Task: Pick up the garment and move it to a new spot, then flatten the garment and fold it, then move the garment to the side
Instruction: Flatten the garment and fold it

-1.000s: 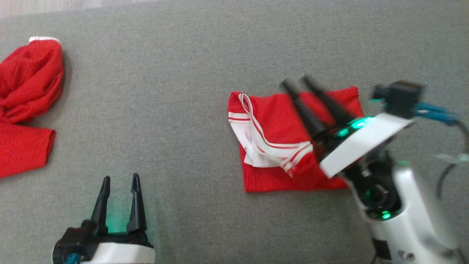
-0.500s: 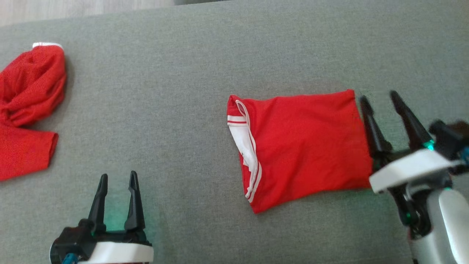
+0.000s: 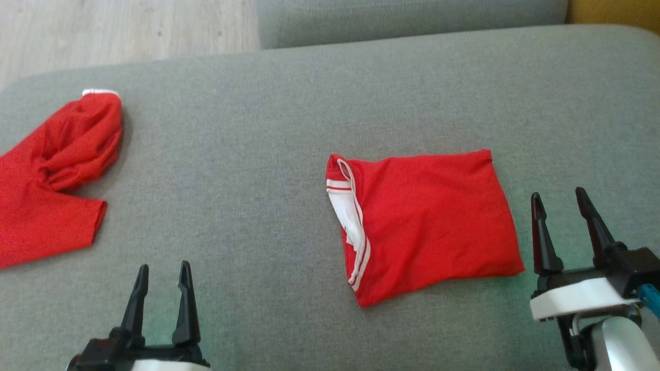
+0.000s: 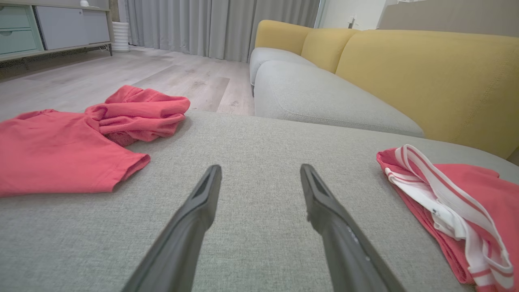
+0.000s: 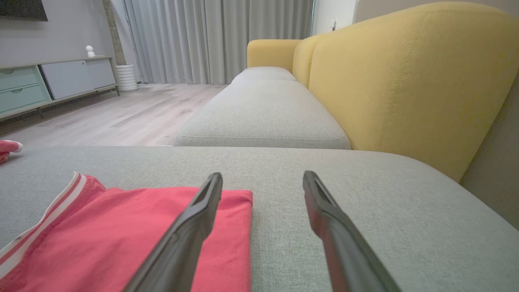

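Head view, first finding: the folded garment (image 3: 428, 226) lies flat on the grey seat cushion (image 3: 258, 154), right of centre, as a rough rectangle of red cloth. Its white striped trim (image 3: 351, 226) runs along the edge facing the robot's left; the other edges are plain red. The rectangle sits slightly skewed, with its near left corner reaching furthest toward the robot.

Second finding: the right gripper (image 3: 558, 192) stands just beside the garment's right edge and apart from it, fingers pointing away from the robot. Its jaws are spread wide with nothing between them. In the right wrist view one finger (image 5: 194, 219) crosses in front of the cloth's corner and the other is over bare cushion; no cloth is gripped.

Third finding: the left gripper (image 3: 163, 265) sits at the lower left over bare cushion, well apart from the folded garment. Its jaws are likewise spread and empty. The left wrist view places the striped trim at far right.

Fourth finding: a second red garment (image 3: 51, 175) lies at the cushion's far left, partly bunched and partly flat, well apart from the folded one.

Surroundings noted: pale wood floor (image 3: 129, 31) beyond the cushion, a yellow backrest (image 5: 405, 81), grey curtains (image 5: 219, 40) and a low cabinet (image 5: 40, 81).
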